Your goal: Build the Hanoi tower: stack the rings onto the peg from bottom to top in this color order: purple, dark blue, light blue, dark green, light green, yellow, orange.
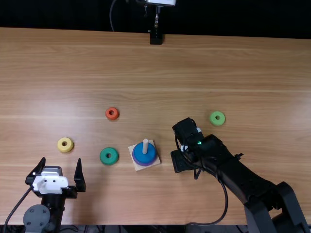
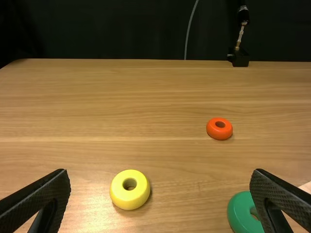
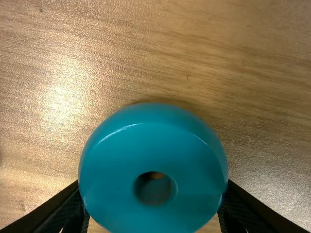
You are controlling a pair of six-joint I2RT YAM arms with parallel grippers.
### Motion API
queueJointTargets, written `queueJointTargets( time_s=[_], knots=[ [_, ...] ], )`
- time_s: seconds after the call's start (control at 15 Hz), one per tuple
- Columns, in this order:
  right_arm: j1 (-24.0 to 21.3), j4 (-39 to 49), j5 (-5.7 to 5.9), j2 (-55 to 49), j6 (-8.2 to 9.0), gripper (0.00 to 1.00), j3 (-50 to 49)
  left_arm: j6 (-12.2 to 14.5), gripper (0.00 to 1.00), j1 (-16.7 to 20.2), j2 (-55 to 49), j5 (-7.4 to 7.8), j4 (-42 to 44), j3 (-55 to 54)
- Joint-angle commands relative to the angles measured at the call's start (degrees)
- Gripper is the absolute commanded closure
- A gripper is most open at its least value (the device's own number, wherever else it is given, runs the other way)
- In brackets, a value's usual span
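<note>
In the top view, the peg (image 1: 145, 147) stands on a pale square base (image 1: 138, 167), with the dark blue ring (image 1: 144, 155) above the purple ring (image 1: 151, 162). Right of it is my right gripper (image 1: 181, 161). The right wrist view has that gripper (image 3: 153, 209) shut on the light blue ring (image 3: 156, 145), a finger at either side. My left gripper (image 1: 59, 171) stands open at the lower left; its fingers are wide apart in the left wrist view, gripper (image 2: 160, 196). Loose rings are dark green (image 1: 109, 156), yellow (image 1: 65, 144), orange (image 1: 112, 113) and light green (image 1: 217, 118).
The right forearm (image 1: 243, 172) slants over the table's lower right. Beyond the wooden table's (image 1: 160, 63) far edge, a black-based stand (image 1: 156, 38) and a cable (image 1: 111, 17) are visible.
</note>
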Motion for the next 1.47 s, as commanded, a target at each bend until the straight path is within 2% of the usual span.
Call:
queueJointTargets(
  time_s=[0.0,0.47,0.6,0.67,0.73,0.8,0.87,0.93,1.07,1.4],
  knots=[
    [0.8,0.0,0.17,0.7,0.81,1.00,0.3,0.9,0.00,0.5,-0.7,-0.26,-0.9,-2.8],
    [0.8,-0.5,-0.15,0.2,0.39,1.00,5.4,0.9,0.00,0.5,-0.7,-0.26,-1.0,-2.8],
    [0.8,-4.3,-0.25,-1.1,0.17,1.00,8.5,0.9,0.00,0.5,-0.7,-0.26,-1.0,-2.8],
    [0.9,-7.2,-0.25,-2.0,-0.35,1.00,10.2,0.9,0.00,0.5,-0.7,-0.26,-1.0,-2.8],
    [0.9,-10.2,-0.36,-2.5,-2.25,1.00,12.4,0.9,0.00,0.5,-0.7,-0.26,-1.0,-2.8],
    [0.9,-13.1,-0.46,-2.9,-5.10,1.00,15.1,0.9,0.00,0.5,-0.7,-0.26,-1.0,-2.8],
    [1.5,-14.8,-0.57,-2.9,-7.10,1.00,17.7,0.9,0.00,0.5,-0.7,-0.26,-1.0,-2.8],
    [2.0,-16.6,-0.57,-3.0,-7.84,1.00,20.5,0.9,0.00,0.5,-0.7,-0.26,-1.0,-2.8],
    [2.6,-21.1,-0.57,-3.0,-7.95,1.00,25.8,0.9,0.00,0.5,-0.7,-0.26,-1.0,-2.8],
    [7.7,-30.8,-0.78,-2.8,-8.79,1.00,39.0,0.9,0.00,0.5,-0.7,-0.26,-1.0,-2.8]
  ],
)
